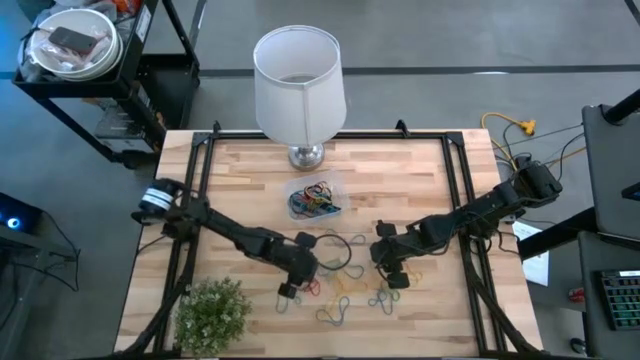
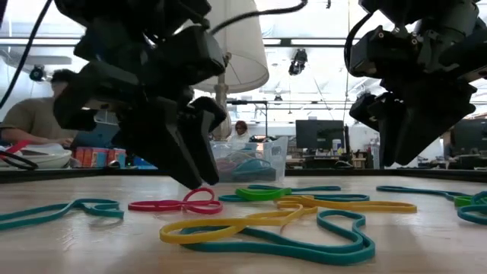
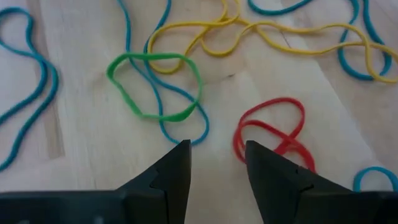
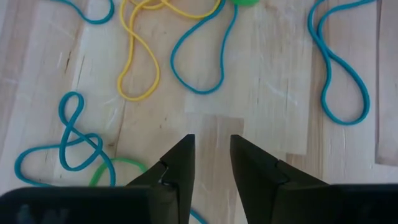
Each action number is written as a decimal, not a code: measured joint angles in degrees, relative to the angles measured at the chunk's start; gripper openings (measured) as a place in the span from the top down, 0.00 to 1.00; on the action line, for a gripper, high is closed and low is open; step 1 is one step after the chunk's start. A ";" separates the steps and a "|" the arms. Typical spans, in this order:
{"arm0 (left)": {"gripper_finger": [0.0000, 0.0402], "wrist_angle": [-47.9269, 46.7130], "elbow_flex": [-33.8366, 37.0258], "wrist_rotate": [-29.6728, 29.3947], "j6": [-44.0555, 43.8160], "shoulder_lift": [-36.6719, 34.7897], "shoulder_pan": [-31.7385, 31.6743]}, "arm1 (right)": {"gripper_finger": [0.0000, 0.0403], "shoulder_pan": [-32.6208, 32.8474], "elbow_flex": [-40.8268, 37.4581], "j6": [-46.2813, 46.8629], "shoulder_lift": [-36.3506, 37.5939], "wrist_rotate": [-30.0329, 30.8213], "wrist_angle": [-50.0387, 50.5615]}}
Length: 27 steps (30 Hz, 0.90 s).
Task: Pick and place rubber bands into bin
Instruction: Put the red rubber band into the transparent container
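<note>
Several rubber bands [image 1: 345, 285] in teal, yellow, green and red lie loose on the wooden table's near middle. The see-through bin [image 1: 315, 198] stands farther back before the lamp, with bands inside. My left gripper [image 3: 217, 152] is open and slants down close over the table. A red band [image 3: 273, 134] lies just beside one of its fingers, and a green band [image 3: 155, 87] lies ahead. My right gripper [image 4: 211, 142] is open with a narrow gap over bare wood, clear of the table [image 2: 399, 152]. A yellow band [image 4: 140, 56] and teal bands [image 4: 74, 143] lie around it.
A white lamp shade [image 1: 298, 80] on a metal foot stands at the table's far middle. A small green plant [image 1: 212, 312] sits at the near left corner. Black frame rails run along the table's left and right sides. A cart with bowls [image 1: 70, 45] stands beyond the far left.
</note>
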<state>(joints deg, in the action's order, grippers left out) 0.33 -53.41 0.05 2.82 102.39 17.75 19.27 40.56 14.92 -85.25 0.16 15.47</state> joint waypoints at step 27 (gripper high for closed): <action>0.98 -0.17 -0.22 4.98 4.03 1.46 -1.19 | 0.79 0.00 -0.28 0.09 -0.02 -0.02 -0.86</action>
<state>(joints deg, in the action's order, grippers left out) 0.16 -53.63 5.04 6.85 103.85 16.56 19.27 40.27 15.00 -85.27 0.14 14.61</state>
